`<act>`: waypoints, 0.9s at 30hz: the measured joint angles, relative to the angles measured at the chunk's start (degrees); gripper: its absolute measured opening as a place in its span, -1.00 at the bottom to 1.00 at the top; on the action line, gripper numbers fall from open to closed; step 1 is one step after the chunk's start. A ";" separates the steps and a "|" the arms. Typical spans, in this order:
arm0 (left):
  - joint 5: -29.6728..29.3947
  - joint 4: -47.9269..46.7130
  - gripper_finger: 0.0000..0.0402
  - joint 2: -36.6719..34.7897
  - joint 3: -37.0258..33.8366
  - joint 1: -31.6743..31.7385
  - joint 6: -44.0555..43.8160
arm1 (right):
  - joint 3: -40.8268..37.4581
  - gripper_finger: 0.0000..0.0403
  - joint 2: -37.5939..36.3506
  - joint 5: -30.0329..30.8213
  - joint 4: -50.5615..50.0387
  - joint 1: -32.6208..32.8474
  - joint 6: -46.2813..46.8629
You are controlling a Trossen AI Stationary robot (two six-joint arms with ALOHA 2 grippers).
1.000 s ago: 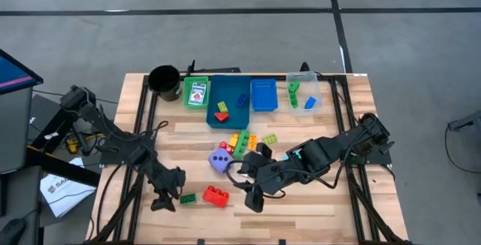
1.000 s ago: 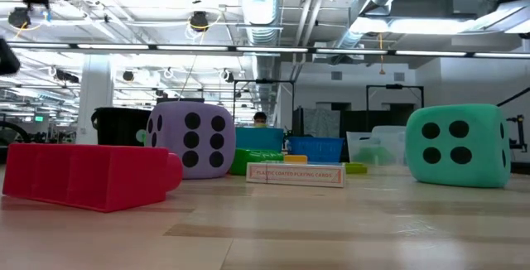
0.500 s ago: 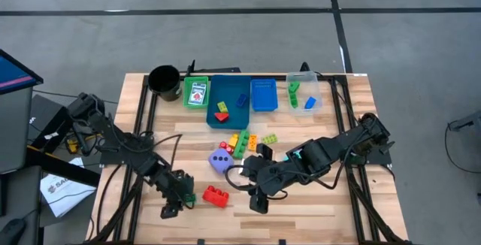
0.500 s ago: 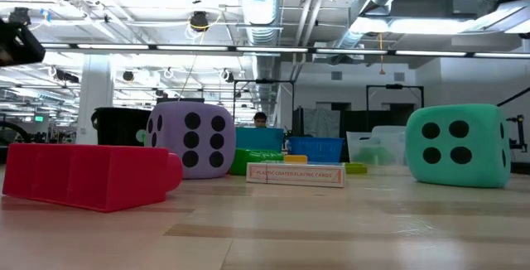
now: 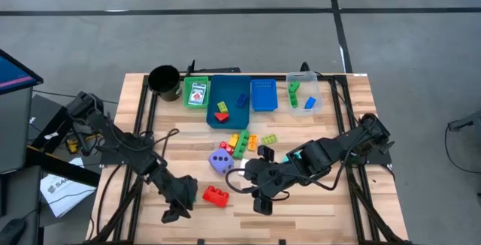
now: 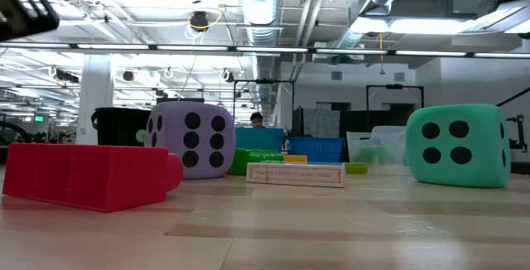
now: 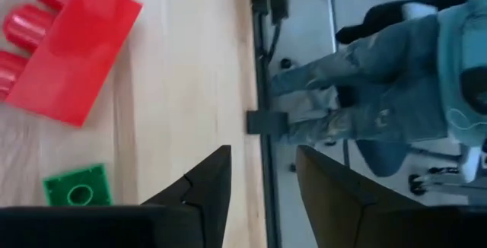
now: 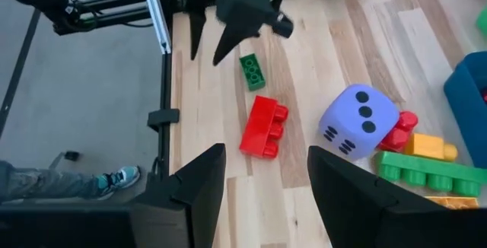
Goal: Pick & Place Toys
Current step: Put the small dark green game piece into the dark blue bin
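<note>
A small green brick (image 7: 76, 195) lies flat on the table beside a red brick (image 5: 216, 195). My left gripper (image 5: 173, 213) hovers open just past the green brick, near the table's near edge, with nothing between its fingers (image 7: 209, 191). In the high view that arm hides the green brick. My right gripper (image 5: 260, 204) hangs open above the table, right of the red brick (image 8: 262, 126) and near the purple die (image 5: 220, 160). In the low view, a teal die (image 6: 460, 146) and a card box (image 6: 296, 174) rest on the tabletop.
Along the far edge stand a black cup (image 5: 164, 80), a green tray (image 5: 187, 92), a blue tray (image 5: 229, 111), a blue basket (image 5: 264, 95) and a clear tray (image 5: 303, 95). Loose bricks (image 5: 248, 141) lie mid-table. A person's legs (image 7: 365, 88) show beyond the near edge.
My left gripper has moved toward the table's right and near edges, past the green brick, so its arm now covers that brick in the high view. The bricks and dice have stayed where they were.
</note>
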 joint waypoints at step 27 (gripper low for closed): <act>-1.14 -3.28 -0.35 -2.37 0.00 0.83 -0.44 | -0.02 -0.09 0.00 0.17 -2.45 -0.18 0.05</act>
